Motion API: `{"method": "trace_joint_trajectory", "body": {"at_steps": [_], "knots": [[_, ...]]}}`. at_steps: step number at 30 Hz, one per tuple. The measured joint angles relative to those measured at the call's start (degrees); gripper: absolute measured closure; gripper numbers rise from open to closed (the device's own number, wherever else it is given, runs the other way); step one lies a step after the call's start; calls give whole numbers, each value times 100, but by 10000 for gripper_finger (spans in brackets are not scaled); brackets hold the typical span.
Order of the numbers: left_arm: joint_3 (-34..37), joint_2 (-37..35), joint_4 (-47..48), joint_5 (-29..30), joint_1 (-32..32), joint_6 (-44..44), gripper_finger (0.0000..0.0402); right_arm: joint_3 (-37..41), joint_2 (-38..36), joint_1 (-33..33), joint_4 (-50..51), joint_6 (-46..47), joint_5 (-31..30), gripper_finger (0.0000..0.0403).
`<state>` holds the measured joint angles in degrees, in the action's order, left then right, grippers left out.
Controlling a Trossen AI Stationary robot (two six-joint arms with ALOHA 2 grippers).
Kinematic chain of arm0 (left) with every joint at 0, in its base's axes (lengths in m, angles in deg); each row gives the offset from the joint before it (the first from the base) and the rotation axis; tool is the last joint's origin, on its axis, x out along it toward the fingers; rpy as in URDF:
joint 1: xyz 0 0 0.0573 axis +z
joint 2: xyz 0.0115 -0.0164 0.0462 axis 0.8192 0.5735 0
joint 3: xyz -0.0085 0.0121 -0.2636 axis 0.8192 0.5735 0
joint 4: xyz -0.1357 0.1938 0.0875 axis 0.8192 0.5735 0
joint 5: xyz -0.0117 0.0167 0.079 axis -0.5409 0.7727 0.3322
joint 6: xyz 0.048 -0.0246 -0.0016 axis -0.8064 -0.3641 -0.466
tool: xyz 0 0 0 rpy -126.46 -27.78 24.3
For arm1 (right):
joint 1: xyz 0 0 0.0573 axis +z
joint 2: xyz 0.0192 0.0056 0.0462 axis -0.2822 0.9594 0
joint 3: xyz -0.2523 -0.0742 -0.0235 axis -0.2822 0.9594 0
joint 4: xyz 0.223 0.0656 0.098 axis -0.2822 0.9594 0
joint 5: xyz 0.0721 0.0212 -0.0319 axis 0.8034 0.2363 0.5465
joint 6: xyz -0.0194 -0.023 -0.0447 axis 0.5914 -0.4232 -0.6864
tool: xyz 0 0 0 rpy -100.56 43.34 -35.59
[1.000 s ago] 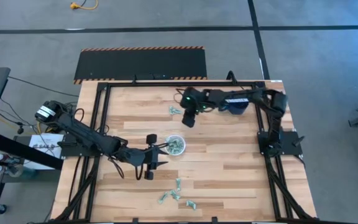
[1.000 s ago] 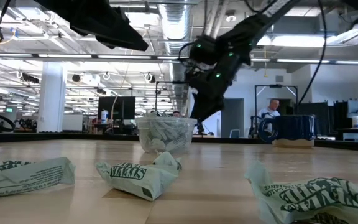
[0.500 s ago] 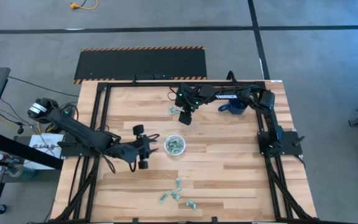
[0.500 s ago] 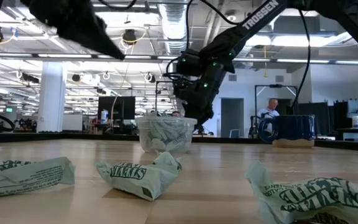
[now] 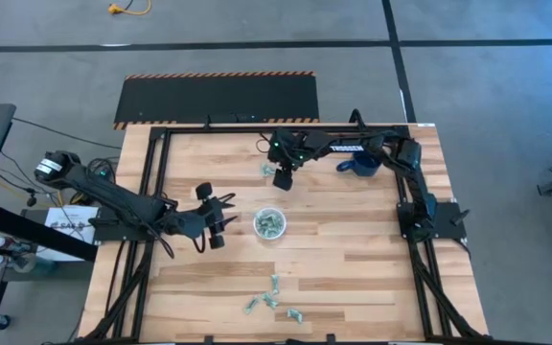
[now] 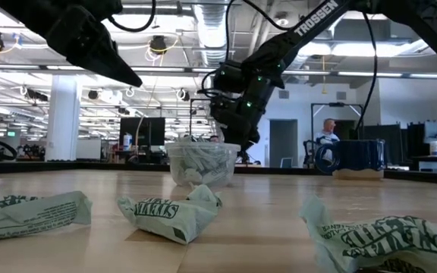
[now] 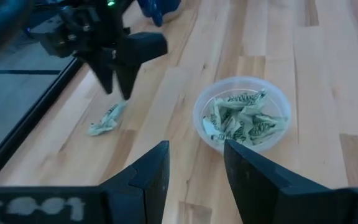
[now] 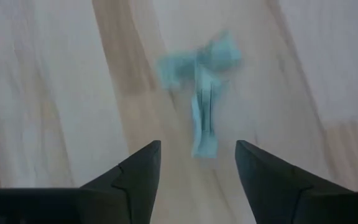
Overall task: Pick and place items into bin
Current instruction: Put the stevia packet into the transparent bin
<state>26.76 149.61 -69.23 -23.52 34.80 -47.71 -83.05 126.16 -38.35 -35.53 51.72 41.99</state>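
Items (image 5: 269,222) are lying heaped inside the bin (image 5: 269,224), the clear plastic cup that is standing upright near the middle of the wooden table (image 5: 353,268). More of them are lying loose: a crumpled piece (image 5: 267,171) is sitting toward the far edge, and a small cluster (image 5: 271,299) is resting near the front edge, well apart from the cup.

Right gripper (image 5: 282,179) is hanging over the far piece with its fingers spread; in the right wrist view the wrapper (image 8: 202,93) is showing ahead of the gap between the two dark fingers (image 8: 134,175), and nothing is sitting between them. Whether the fingertips are touching the wood I cannot tell.

Left gripper (image 5: 220,213) is waiting just beside the cup on the left arm's side, its fingers parted and holding nothing. In the left wrist view the cup (image 7: 243,114) is sitting straight ahead of those fingers (image 7: 148,180), with the right arm's gripper (image 7: 118,84) pointing down at the loose piece (image 7: 106,119) farther off.

A dark blue mug (image 5: 359,163) is standing by the right arm, at the far right of the table. In the low view, three wrappers are lying in front of the cup (image 6: 202,162), and a person (image 6: 328,135) is showing in the room beyond the table.
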Motion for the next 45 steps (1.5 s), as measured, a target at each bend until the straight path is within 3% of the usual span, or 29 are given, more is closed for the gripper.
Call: {"method": "trace_joint_trajectory", "body": {"at_steps": [9,17,25,31,35,38,41,45], "knots": [[0,8,-54,-27,34,-20,258,-608,316,56,799,-57,-267,220],[0,10,-58,-58,48,-4,258,-660,303,-2,939,-217,-60,232],[0,10,-49,-93,48,64,258,-1028,299,27,2132,-281,866,239],[0,10,-43,-215,48,91,258,-1039,258,359,2928,-407,1206,246],[0,10,-42,-220,48,103,258,-992,258,530,2655,-433,1783,254],[0,10,-38,-220,48,131,258,-811,258,683,1899,241,1056,263],[0,10,-26,-220,48,199,258,-655,258,868,1629,346,253,272],[0,10,135,-223,48,341,258,-371,258,1025,1225,304,-42,281]]}}
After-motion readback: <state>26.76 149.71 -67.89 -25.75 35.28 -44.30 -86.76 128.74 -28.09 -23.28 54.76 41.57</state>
